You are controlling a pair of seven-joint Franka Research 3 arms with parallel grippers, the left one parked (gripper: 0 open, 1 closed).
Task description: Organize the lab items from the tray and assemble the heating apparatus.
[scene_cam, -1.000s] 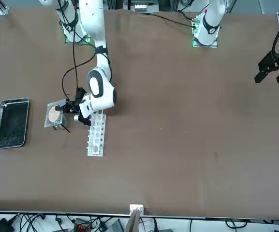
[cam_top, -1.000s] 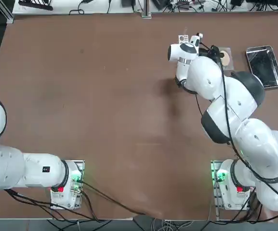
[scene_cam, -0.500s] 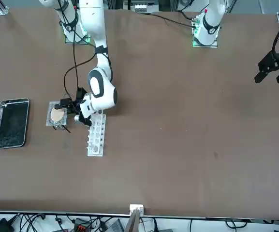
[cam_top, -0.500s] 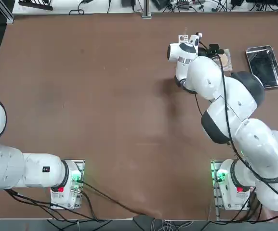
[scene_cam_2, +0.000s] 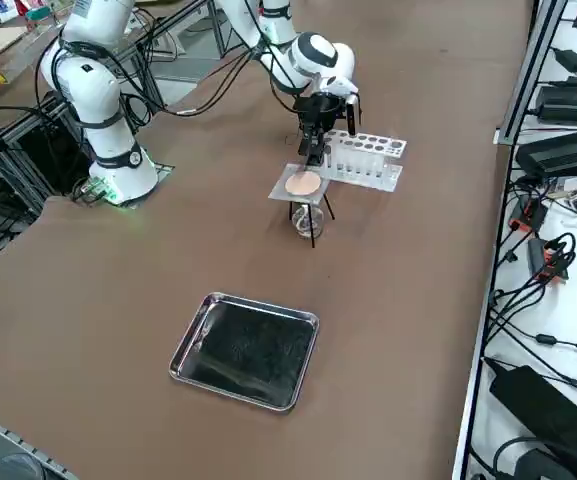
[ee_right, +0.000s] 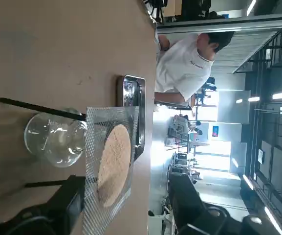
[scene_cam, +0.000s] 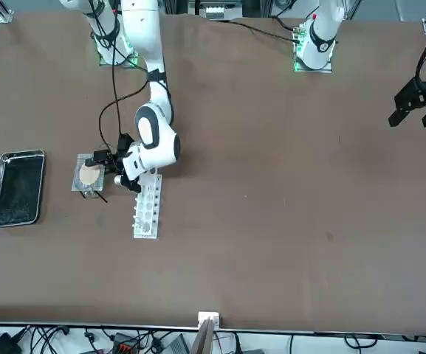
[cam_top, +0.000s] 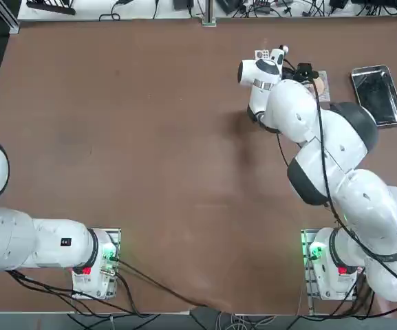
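Right gripper [scene_cam_2: 314, 140] held wide open and empty beside mesh pad [scene_cam_2: 302, 185], pad laid flat on wire stand [scene_cam_2: 313, 215], glass burner [scene_cam_2: 306, 222] beneath it, tube rack [scene_cam_2: 366, 160] just behind, metal tray [scene_cam_2: 245, 349] well apart, bare.

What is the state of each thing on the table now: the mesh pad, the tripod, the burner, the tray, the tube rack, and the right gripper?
Mesh pad: lying flat on top of the tripod.
Tripod: upright on the table, standing over the burner.
Burner: upright under the mesh pad.
Tray: empty, lying apart from the others.
Tube rack: flat on the table, holes empty.
Right gripper: fingers open, holding nothing, beside the mesh pad.
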